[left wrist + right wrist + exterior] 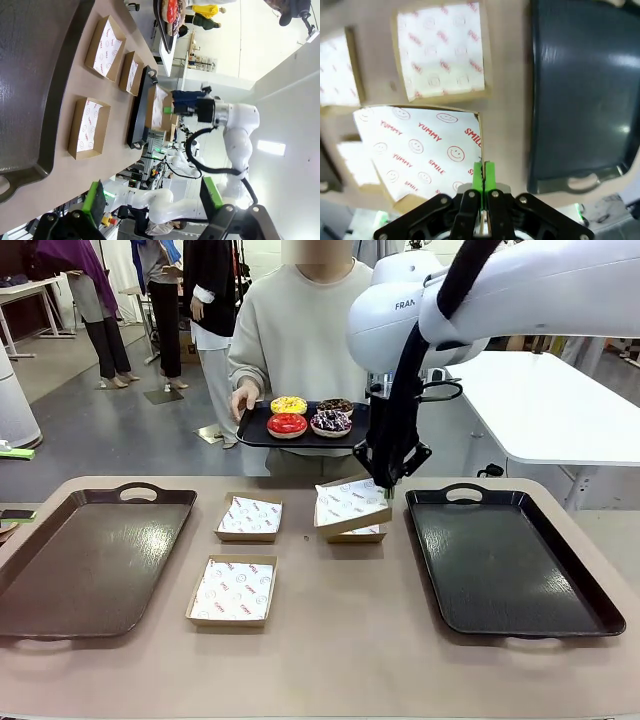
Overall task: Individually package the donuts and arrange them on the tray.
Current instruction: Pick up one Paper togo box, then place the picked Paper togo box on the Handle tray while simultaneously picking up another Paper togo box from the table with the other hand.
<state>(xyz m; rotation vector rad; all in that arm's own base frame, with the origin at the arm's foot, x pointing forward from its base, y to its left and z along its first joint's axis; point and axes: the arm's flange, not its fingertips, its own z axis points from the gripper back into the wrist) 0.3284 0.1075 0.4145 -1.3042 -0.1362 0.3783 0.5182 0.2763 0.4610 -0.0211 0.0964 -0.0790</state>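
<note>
– Across the table, you will find the four glossy ring donuts (310, 416) on a small black tray (252, 430) held by a person (300, 330).
– And the grippers?
– Your right gripper (388, 492) is pinched together on the rim of a tilted cardboard box (348, 506) with printed paper lining. A second box (360, 534) under it is mostly hidden. Your left gripper (152, 196) stands apart, holding nothing.

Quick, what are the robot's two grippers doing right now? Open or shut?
Left gripper: open, holding nothing.
Right gripper: shut on the edge of a paper-lined box, which hangs tilted.
</note>
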